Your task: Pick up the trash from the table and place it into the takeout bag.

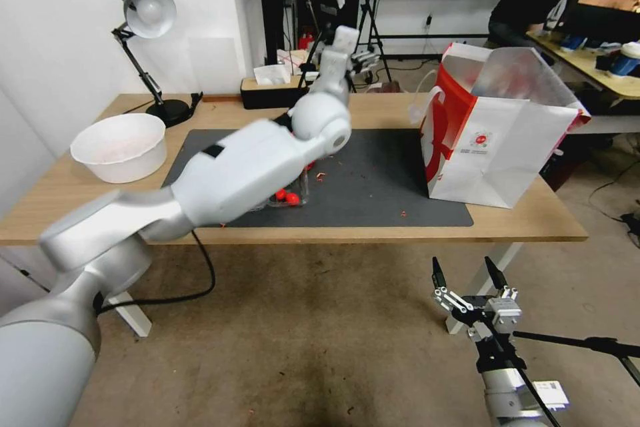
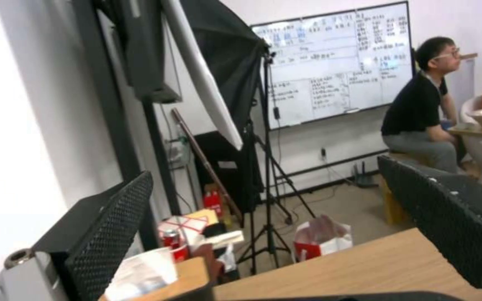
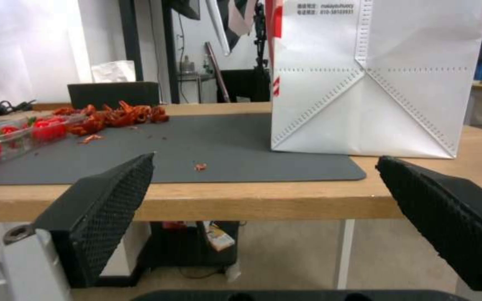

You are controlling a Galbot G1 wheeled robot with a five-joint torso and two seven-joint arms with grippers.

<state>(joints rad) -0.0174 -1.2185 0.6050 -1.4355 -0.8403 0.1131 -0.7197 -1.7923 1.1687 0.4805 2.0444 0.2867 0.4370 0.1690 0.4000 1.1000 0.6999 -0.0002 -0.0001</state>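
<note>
Left gripper (image 1: 352, 57): raised over the table's far edge, fingers spread, holding nothing.
Right gripper (image 1: 468, 279): low, before the table's near edge, fingers spread, empty.
Takeout bag (image 1: 497, 147): upright at the mat's right end, mouth open.
Clear box (image 3: 15, 136): red fruits inside.
White basin (image 1: 120, 147): near the table's left end.
Table (image 1: 527, 220): light wood, dark grey mat (image 1: 373, 180), red crumbs (image 3: 115, 117).

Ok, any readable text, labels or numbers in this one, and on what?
Takeout bag, front face: two small printed lines, a phone-style number among them, too blurred to quote.
Bag's red logo: caption too small to read.
Whiteboard: handwriting, illegible.
Red can: no legible brand.
</note>
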